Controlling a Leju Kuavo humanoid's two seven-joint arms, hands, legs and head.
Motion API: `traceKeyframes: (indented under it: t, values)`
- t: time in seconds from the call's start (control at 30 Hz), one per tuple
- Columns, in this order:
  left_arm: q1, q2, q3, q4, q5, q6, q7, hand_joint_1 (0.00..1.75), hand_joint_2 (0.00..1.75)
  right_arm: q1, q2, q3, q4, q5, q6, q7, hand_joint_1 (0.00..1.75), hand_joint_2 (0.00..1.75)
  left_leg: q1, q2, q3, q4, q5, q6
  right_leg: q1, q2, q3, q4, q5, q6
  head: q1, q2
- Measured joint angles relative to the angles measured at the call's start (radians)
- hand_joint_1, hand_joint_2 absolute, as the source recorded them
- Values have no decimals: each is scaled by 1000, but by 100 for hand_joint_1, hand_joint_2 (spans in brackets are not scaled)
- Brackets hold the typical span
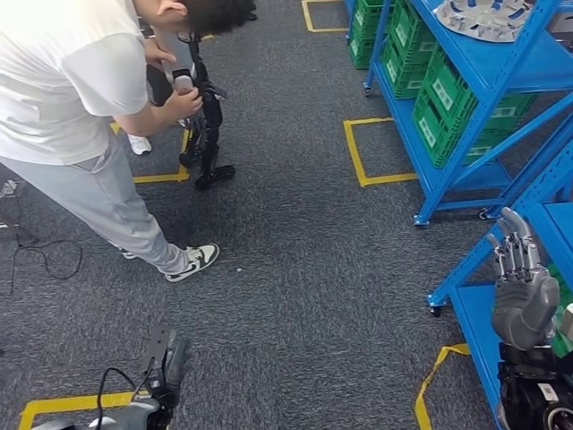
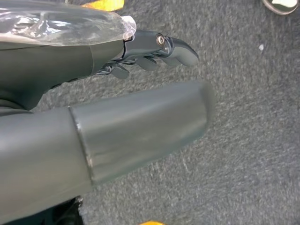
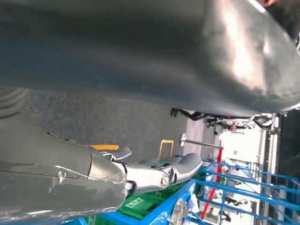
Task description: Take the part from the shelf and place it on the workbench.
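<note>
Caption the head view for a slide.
Right hand raised, empty, beside the blue shelf of green crates; a person stands on the grey carpet.

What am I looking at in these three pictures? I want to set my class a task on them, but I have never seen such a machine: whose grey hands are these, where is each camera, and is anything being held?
This is a humanoid robot seen through its own cameras. The wide picture comes from its head, looking forward and down at a grey carpeted floor marked with yellow tape. The raised grey many-fingered right hand is the robot's own, fingers apart, holding nothing, beside a blue metal shelf rack stocked with green plastic crates. The left hand hangs low over the carpet.

The other two pictures come from cameras at the wrists, so they look turned. One shows the left hand above bare carpet, empty; the other shows the right hand near the blue shelving.

A person in a white T-shirt stands nearby, handling a dark device.
</note>
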Motion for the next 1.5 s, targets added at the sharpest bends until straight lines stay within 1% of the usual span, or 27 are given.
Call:
traceKeyframes:
  t: [0.1, 0.17, 0.2, 0.27, 0.3, 0.33, 0.4, 0.47, 0.53, 0.6, 0.63, 0.67, 0.7, 0.77, 0.83, 0.9, 0.97, 1.03, 1.1, 1.17, 1.2, 1.23, 1.27, 1.33, 1.4, 1.47, 1.5]
  values:
    - [0, 1, 0, 0, 0, 2, 0, 0, 0, -4, 0, -1, -4, 1, -3, 4, 0, 0, -2, 31, 4, -6, 1, 10, -1, -80, -76, 170, -89, 11, 12, 0]
    - [2, 1, 0, 0, 0, 4, 0, 0, 0, -3, 0, -1, -4, 1, -3, 7, 0, 0, -5, 54, 4, -6, -1, 11, -4, -96, -126, 282, -128, 15, 13, 0]
    - [2, 1, 0, 0, 0, 4, 0, 0, 0, -2, 0, 0, -4, 1, -3, 7, 0, 0, -6, 65, 5, -6, -2, 10, -4, -99, -127, 288, -121, 15, 13, 0]
    - [0, 1, 0, 0, 0, 6, 0, 0, 0, -4, 0, -1, -4, 1, -4, 8, 0, 0, -6, 86, 11, -6, -7, 7, -3, -114, -65, 174, -59, 9, 13, 0]
    - [0, 1, 0, 0, 0, 7, 0, 0, 0, -6, 0, -1, -4, 0, -5, 9, 0, 0, -8, 96, 15, -5, -10, 4, 1, -137, -23, 96, -32, 5, 13, 0]
    - [-1, 1, 0, 0, 1, 8, 0, 0, 0, -9, 0, 0, -4, -2, -6, 9, 0, 0, -10, 105, 18, -5, -13, 0, 7, -157, 11, 33, -14, -2, 13, 0]
    - [-1, 1, 1, 0, 3, 12, 0, 0, 0, -16, 0, 1, -4, -7, -11, 10, 0, 0, -15, 126, 22, -5, -16, -7, 17, -174, 37, -18, -9, -14, 12, 0]
    - [-2, 1, 2, 0, 6, 16, -1, 0, 0, -18, 0, 2, -4, -13, -17, 9, 0, 0, -15, 141, 25, -5, -20, -16, 15, -149, 39, -24, -3, -25, 12, 0]
    - [-5, 0, 4, -1, 9, 19, -3, 0, 0, -19, 0, 3, -4, -17, -22, 5, 0, 0, -12, 107, 9, 38, -51, -25, 10, -126, 42, -32, 4, -36, 10, 0]
    - [-4, 1, 6, -1, 10, 20, -5, 0, 0, -20, 0, 4, -4, -19, -24, 3, 0, 0, -9, 53, -53, 169, -115, -29, 8, -105, 43, -35, 7, -43, 5, 0]
    - [-2, 1, 6, -1, 10, 21, -5, 0, 0, -19, 0, 5, -4, -20, -24, 3, 0, 0, -9, 40, -92, 242, -142, -29, 8, -93, 42, -35, 7, -45, 3, 0]
    - [1, 2, 7, -1, 10, 22, -5, 0, 0, -17, 0, 5, -4, -20, -24, 3, 0, 0, -9, 35, -122, 294, -154, -30, 8, -79, 42, -35, 7, -46, 2, 0]
    - [3, 2, 8, -1, 11, 23, -5, 0, 0, -15, 0, 5, -4, -20, -24, 3, 0, 0, -9, 33, -135, 307, -144, -30, 8, -64, 42, -35, 7, -46, 1, 0]
    - [3, 4, 11, -1, 11, 26, -5, 0, 0, -14, 0, 5, -4, -21, -22, 3, 0, 0, -8, 23, -101, 209, -71, -27, 8, -35, 43, -32, 6, -45, -1, 0]
    - [-1, 7, 14, -1, 11, 27, -4, 0, 0, -14, 0, 5, -4, -21, -20, 2, 0, 0, -3, -12, -40, 63, -8, -22, 9, -10, 41, -26, 3, -40, -1, 0]
    - [-4, 10, 15, -1, 11, 27, -3, 0, 0, -14, 0, 4, -4, -21, -19, 2, 0, 0, -3, -27, -14, 4, 3, -18, 7, 9, 36, -22, 1, -31, -1, 0]
    - [-8, 8, 15, -1, 12, 25, -2, 0, 0, -12, 0, 3, -4, -21, -18, 1, 0, 0, -4, -8, -11, -1, 5, -10, 4, 23, 29, -23, 2, -19, 0, 0]
    - [-11, 8, 16, -1, 12, 21, -1, 0, 0, -10, 0, 1, -4, -21, -18, 1, 0, 0, -3, 12, -5, -9, 8, 1, 6, -10, 11, 8, -17, -9, 4, 0]
    - [-11, 9, 17, -1, 12, 14, 3, 0, 0, -10, 0, 0, -4, -18, -18, 0, 0, 0, -4, 32, -1, -13, 7, 9, 6, -68, -42, 120, -74, -1, 11, 0]
    - [-8, 10, 18, -1, 13, 5, 6, 0, 0, -6, 0, 0, -3, -13, -16, 0, 0, 0, -7, 53, 1, -13, 4, 12, -1, -92, -106, 255, -126, 5, 14, 0]
    - [-7, 10, 18, -1, 13, 1, 6, 0, 0, -4, 0, -1, -2, -10, -14, 1, 0, 0, -8, 64, 2, -13, 2, 12, -4, -96, -121, 283, -128, 7, 15, 0]
    - [-7, 9, 18, -1, 13, -1, 7, 0, 0, -2, 0, -1, -1, -8, -12, 0, 0, 0, -8, 75, 4, -12, 0, 10, -5, -100, -114, 267, -109, 8, 15, 0]
    - [-8, 9, 18, -1, 13, -3, 7, 0, 0, -2, 0, -2, 0, -7, -10, 0, 0, 0, -8, 85, 7, -12, -3, 8, -6, -108, -87, 213, -76, 8, 15, 0]
    - [-8, 7, 19, -1, 13, -6, 8, 0, 0, -5, 0, -6, 1, -3, -5, -1, 0, 0, -11, 106, 17, -12, -11, 0, 0, -155, -13, 64, -17, 3, 15, 0]
    - [-8, 7, 21, -1, 12, -8, 8, 0, 0, -9, 1, -10, 1, 0, 0, -1, 0, 0, -17, 126, 22, -11, -17, -9, 10, -187, 28, -14, -2, -10, 14, 0]
    - [-9, 6, 22, -1, 11, -8, 9, 0, 0, -9, 2, -13, 2, 2, 4, 0, 0, 0, -18, 150, 25, -10, -21, -17, 13, -166, 32, -20, -3, -24, 12, 0]
    - [-11, 5, 22, -1, 10, -8, 9, 0, 0, -8, 2, -14, 2, 4, 5, 0, 0, 0, -16, 146, 26, -4, -27, -22, 13, -152, 33, -23, 0, -29, 11, 0]
